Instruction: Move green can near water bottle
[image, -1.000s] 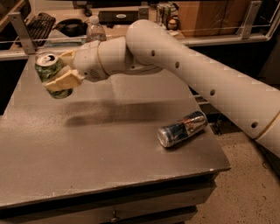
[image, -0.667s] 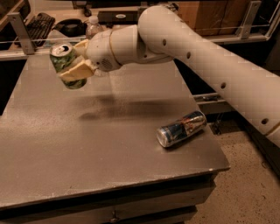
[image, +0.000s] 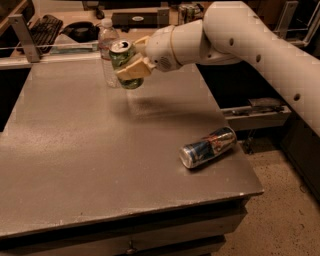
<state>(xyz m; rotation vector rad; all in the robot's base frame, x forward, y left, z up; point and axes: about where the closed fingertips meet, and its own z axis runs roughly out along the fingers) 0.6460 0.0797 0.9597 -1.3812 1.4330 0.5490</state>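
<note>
Gripper (image: 131, 64) clamped on green can (image: 122, 61), held above tabletop (image: 90, 145), just in front of water bottle (image: 106, 47). Blue-and-silver can (image: 208, 147) lies sideways near right edge.

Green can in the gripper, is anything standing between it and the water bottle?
Nothing visible. The gripper holds the green drink can right by the clear white-capped plastic water bottle; the blue-and-silver can lies far off on the grey table.

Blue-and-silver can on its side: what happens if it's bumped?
The blue-and-silver can lies on its side, so it would probably roll. It sits near the table edge, so it might roll off. The gripper, holding the green can by the water bottle, is far from it.
</note>
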